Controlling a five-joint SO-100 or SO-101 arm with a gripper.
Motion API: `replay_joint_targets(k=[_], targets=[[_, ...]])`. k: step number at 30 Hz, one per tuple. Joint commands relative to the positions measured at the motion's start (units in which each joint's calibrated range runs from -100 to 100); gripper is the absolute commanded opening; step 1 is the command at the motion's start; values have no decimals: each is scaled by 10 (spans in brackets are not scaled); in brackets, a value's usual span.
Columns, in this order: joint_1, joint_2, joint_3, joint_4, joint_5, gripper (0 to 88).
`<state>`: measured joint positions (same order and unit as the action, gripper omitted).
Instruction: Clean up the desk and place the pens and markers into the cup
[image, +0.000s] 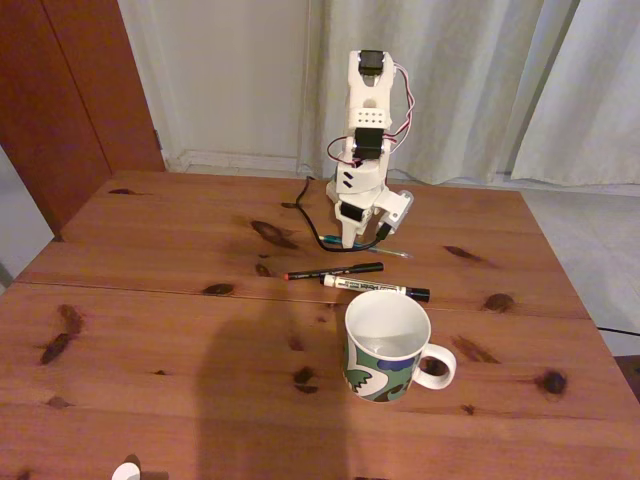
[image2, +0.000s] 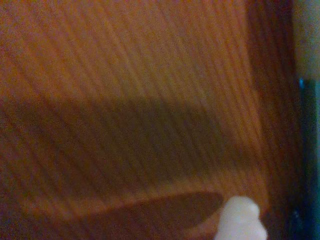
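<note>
Tool (image: 352, 238) down on desk (image: 150, 300) over teal marker (image: 400, 252), grip state unclear, white marker (image: 375, 288) print unreadable, patterned cup (image: 385, 345) nearby

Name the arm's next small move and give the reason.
Probably close the gripper on the teal marker. The gripper sits low on the desk right at that marker, the cup looks empty, and the white marker and black pen lie untouched.

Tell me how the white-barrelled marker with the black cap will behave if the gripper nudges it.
The white-barrelled marker looks round and slim, lying flat on the bare wooden desk, so it will probably roll. It seems rigid and light. The white patterned mug stands close, possibly stopping it.
</note>
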<state>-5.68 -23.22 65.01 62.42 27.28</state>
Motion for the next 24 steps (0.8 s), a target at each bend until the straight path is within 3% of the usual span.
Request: replay_joint_targets(k=[1,6,12,24], targets=[[0,3,-5,-12,-2,154],[3,3,-6,-13,1,4],[3,1,-7,-19,1,9],[18,-74,-32,-163,-22,8]])
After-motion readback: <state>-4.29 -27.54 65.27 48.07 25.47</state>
